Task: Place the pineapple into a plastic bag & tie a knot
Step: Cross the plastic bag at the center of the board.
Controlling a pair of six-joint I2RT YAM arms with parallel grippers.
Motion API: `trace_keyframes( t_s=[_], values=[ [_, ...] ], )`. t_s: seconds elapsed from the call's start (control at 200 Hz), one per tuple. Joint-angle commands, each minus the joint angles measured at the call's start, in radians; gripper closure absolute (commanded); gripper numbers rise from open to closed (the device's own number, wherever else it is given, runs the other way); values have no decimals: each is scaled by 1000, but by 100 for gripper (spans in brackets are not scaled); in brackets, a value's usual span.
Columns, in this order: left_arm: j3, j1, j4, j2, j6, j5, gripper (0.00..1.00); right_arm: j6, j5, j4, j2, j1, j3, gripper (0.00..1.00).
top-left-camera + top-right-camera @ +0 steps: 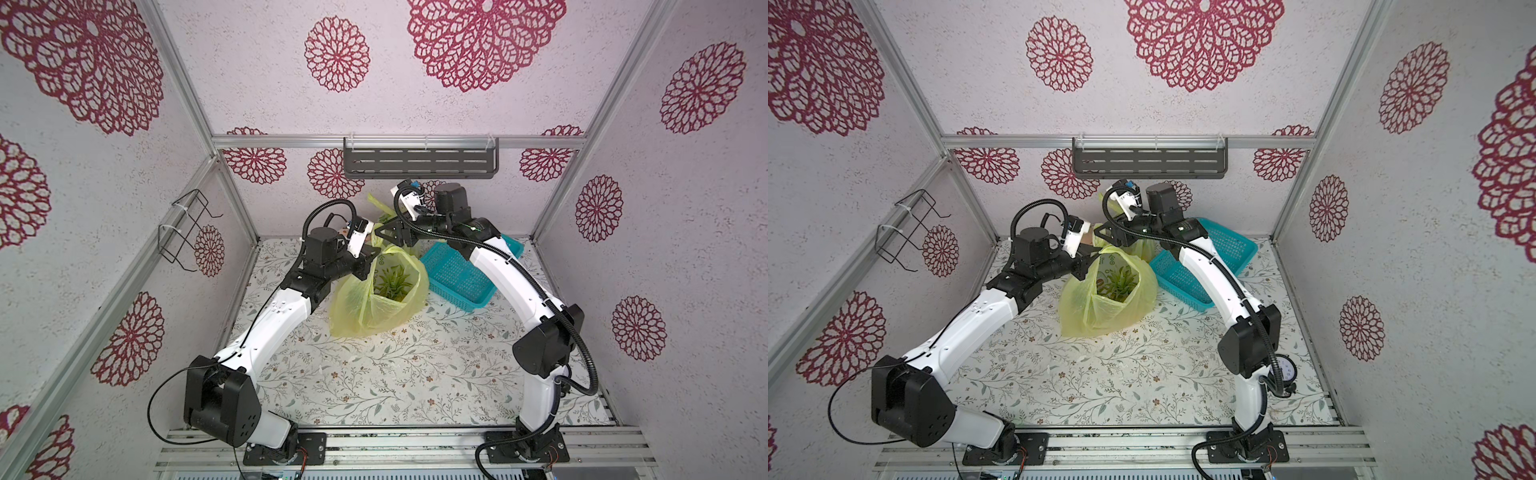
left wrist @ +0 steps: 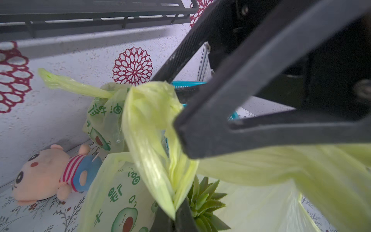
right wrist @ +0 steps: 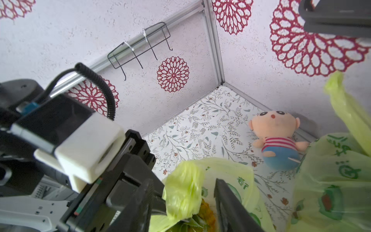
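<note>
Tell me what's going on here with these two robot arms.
The green-crowned pineapple already sits in the yellow-green plastic bag, its leaves showing through the open mouth. The left gripper is shut on one gathered bag handle, holding it up. The right gripper, jaws apart, straddles that handle. No knot is tied yet.

In both top views the bag (image 1: 361, 311) mostly hides the pineapple (image 1: 390, 284) below its leafy crown.

Near half of the floral tabletop (image 1: 374, 374) lies open; plastic bag (image 1: 365, 307), teal basket (image 1: 457, 274), tied bag (image 2: 104, 120) and plush toy (image 2: 50, 174) crowd the back.
</note>
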State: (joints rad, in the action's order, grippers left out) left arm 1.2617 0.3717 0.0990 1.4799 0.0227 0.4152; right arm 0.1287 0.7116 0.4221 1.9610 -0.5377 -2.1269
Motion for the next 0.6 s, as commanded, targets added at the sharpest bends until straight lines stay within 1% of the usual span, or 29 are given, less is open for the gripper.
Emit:
trace_keyframes(
  t_s=[0.0,0.045,0.09,0.155,0.19,0.22,0.26,0.3,0.305,0.325,0.4,0.44,0.48,0.595],
  values=[
    [25,4,17,2,-31,30,100,18,18,3,7,1,-52,57],
    [27,4,20,1,-31,28,100,18,23,6,11,1,-55,62],
    [30,4,25,1,-31,28,100,19,30,6,11,1,-55,69],
    [32,4,33,0,-31,23,100,21,52,3,10,0,-56,91],
    [34,4,40,-1,-31,13,100,27,59,-3,10,2,-54,100],
    [35,4,53,-5,-28,0,100,34,60,-8,7,2,-52,100],
    [36,4,74,-17,-23,-22,94,41,55,-18,2,5,-48,100],
    [30,4,99,-37,-23,-41,84,49,39,-29,-5,8,-37,100],
    [28,4,101,-37,-23,-42,81,51,37,-30,-8,8,-35,100],
    [21,5,109,-51,-23,-53,75,57,27,-39,-12,10,-26,100],
    [-28,5,114,-116,-24,-80,55,95,14,-89,-31,24,16,100],
    [-60,4,113,-155,-25,-90,46,113,17,-110,-38,30,33,100],
    [-88,4,113,-192,-24,-93,39,123,17,-122,-42,34,45,100],
    [-139,11,128,-276,-20,-85,26,132,17,-138,-52,35,68,100]
  ],
)
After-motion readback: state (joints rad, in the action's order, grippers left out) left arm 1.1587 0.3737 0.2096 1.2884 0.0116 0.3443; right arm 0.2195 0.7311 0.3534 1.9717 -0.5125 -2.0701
